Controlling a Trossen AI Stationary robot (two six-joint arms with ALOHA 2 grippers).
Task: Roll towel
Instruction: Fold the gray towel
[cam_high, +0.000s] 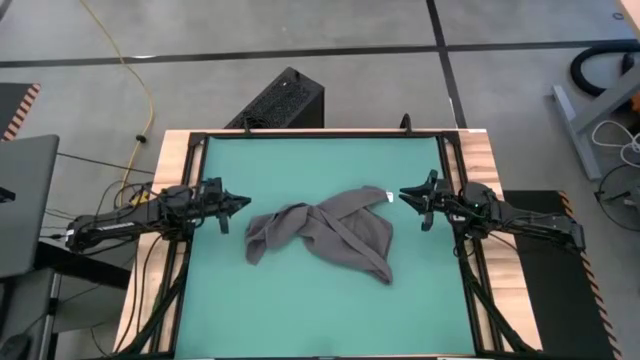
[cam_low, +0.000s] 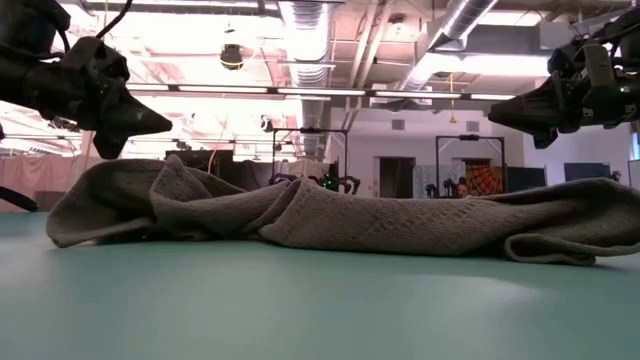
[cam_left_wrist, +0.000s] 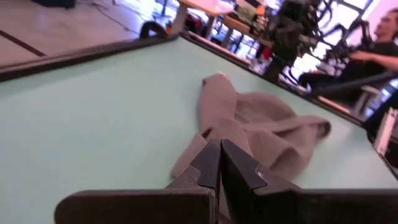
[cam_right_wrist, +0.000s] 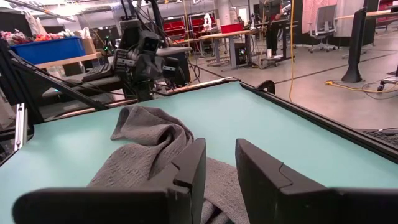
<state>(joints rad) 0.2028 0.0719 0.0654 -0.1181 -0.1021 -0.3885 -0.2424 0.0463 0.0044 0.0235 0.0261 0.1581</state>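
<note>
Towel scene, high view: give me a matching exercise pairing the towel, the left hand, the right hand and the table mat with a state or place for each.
Things:
1. towel
2. left hand
3. right hand
4. table mat

States or places:
A. fingers apart, holding nothing, near the towel's white-tag end
B. teal, flat, under everything
C. crumpled and unrolled in the middle
D. fingers shut, empty, off the towel's other end

Pairs: 1-C, 2-D, 3-A, 4-B

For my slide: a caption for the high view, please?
Crumpled grey towel on green table, between two raised grippers.
</note>
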